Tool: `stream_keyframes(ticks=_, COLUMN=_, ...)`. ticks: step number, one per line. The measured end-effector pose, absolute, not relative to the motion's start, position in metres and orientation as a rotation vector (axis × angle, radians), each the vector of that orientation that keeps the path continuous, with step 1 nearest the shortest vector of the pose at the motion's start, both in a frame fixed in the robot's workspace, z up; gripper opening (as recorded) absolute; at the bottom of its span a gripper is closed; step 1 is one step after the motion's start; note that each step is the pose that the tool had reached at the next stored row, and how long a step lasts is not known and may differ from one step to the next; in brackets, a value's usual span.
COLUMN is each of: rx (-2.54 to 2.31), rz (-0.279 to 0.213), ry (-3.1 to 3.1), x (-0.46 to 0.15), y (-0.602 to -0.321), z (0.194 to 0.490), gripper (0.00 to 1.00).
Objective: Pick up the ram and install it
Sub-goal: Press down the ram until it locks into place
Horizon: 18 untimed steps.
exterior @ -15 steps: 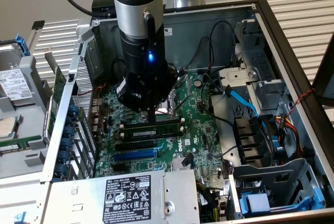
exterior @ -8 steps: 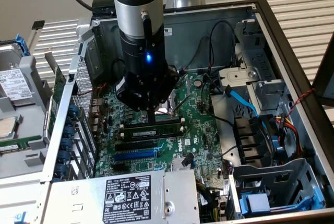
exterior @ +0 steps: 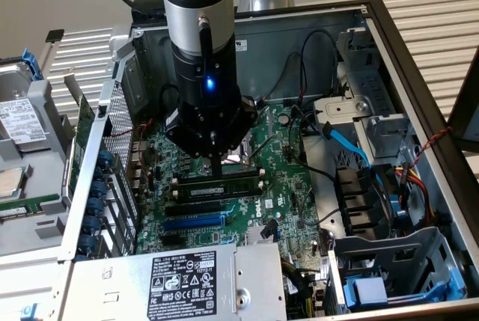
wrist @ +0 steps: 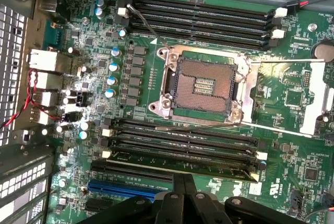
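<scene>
Green circuit board fills the floor of the open computer case [exterior: 419, 74], and I describe it from the exterior view's left to its right.

At the exterior view's left, outside the case, a hard drive [exterior: 19, 123] lies on a grey tray. Inside the case wall, a row of blue card-retainer clips [exterior: 101, 194] runs down beside the perforated rear panel. Below them sits the power supply [exterior: 187, 283] with its black-and-white label.

At the centre, my arm comes down over the motherboard [exterior: 292, 179]. My gripper [exterior: 217, 162] has its fingers fully closed, pinched together into a single narrow tip. That tip stands directly over the ram [exterior: 221, 184], which sits lengthwise in one of the black memory slots. I cannot tell whether the tip touches the stick's top edge or holds just clear of it. Just below the ram lie further black slots and a blue expansion slot [exterior: 193, 221].

In the wrist view, the ram [wrist: 209, 162] appears as a dark green stick seated in the slot bank nearest my fingers [wrist: 182, 182], beside the open CPU socket [wrist: 203, 85] with its metal frame.

At the exterior view's right, a blue SATA cable [exterior: 348, 141] crosses a metal bracket, and an empty drive cage [exterior: 389, 261] occupies the corner.
</scene>
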<state>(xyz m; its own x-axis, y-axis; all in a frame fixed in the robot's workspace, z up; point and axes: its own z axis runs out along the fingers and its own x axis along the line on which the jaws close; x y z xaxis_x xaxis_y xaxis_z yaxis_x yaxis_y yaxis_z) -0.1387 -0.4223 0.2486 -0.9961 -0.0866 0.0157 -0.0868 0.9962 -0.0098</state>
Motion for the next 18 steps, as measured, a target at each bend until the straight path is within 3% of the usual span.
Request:
stream_keyframes(ticks=9, rx=0.018, rz=0.017, ry=-3.126, x=-0.1387, y=-0.4219, z=0.2486, gripper=0.11)
stream_keyframes(ticks=14, rx=-0.003, rz=0.057, ry=-3.127, x=-0.1387, y=-0.4218, z=0.2487, gripper=0.11)
stream_keyframes(ticks=18, rx=-0.017, rz=0.059, ry=-3.127, x=-0.1388, y=-0.4215, z=0.2487, gripper=0.11)
